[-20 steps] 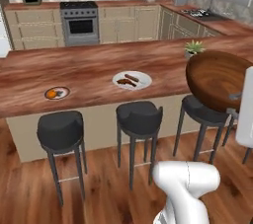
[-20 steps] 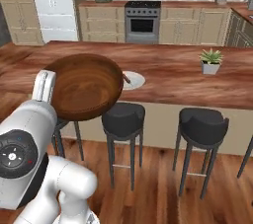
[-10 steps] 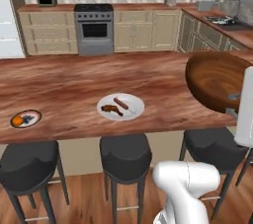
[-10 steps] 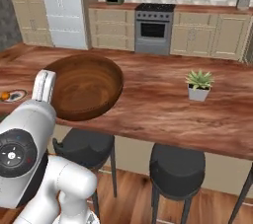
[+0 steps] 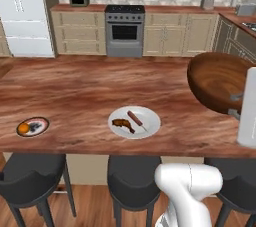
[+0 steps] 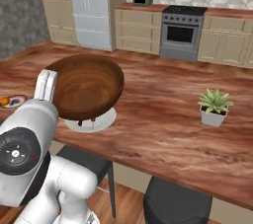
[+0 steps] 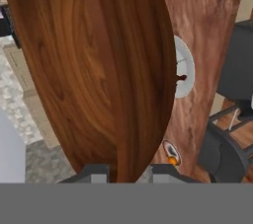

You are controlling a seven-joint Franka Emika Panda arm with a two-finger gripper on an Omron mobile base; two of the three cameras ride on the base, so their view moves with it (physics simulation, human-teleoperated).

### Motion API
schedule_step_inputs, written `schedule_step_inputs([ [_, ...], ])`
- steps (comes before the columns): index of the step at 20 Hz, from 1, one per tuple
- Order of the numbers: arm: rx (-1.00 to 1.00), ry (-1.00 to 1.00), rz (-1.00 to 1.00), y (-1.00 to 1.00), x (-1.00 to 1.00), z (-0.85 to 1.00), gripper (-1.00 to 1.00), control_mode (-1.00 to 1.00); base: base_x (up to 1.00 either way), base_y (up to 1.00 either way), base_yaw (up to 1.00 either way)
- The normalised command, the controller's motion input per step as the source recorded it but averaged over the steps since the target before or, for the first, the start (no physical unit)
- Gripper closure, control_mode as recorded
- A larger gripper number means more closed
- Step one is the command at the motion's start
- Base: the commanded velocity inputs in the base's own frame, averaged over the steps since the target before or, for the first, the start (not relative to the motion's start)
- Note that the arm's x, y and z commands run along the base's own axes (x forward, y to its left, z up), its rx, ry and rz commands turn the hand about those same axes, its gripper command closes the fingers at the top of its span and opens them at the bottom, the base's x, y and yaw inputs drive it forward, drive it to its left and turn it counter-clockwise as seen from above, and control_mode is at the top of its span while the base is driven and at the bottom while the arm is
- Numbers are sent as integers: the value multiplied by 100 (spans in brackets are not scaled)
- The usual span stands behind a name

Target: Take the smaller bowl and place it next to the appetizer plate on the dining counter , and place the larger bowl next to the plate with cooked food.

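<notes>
The larger bowl (image 5: pixel 220 81), wide and dark reddish-brown wood, hangs tilted above the dining counter (image 5: pixel 75 86) with my gripper (image 5: pixel 234 104) shut on its rim. Seen from the hand, the bowl (image 7: pixel 94 70) stands edge-on between my gripper's (image 7: pixel 131 173) tips. Left of and below the bowl lies the white plate with cooked food (image 5: pixel 134 122). From the right base the bowl (image 6: pixel 86 87) covers most of that plate (image 6: pixel 101 119). The appetizer plate (image 5: pixel 33 126) with its orange piece sits near the counter's front left edge. The smaller bowl is out of view.
A potted plant (image 6: pixel 214 107) stands on the counter to the right. Dark stools (image 5: pixel 30 178) (image 5: pixel 132 178) line the near side under the counter's edge. A stove (image 5: pixel 125 30) and cabinets run along the far wall.
The whole picture has shifted: the base has driven closer to the counter and sideways, so the plates look nearer. The bowl stays in my gripper, which has kept its pose.
</notes>
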Motion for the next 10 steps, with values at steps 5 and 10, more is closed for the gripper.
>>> schedule_step_inputs([
  [5,0,0,0,0,0,0,100,100,65,0,23],
  [10,4,5,18,-18,56,-7,100,-100,29,0,5],
])
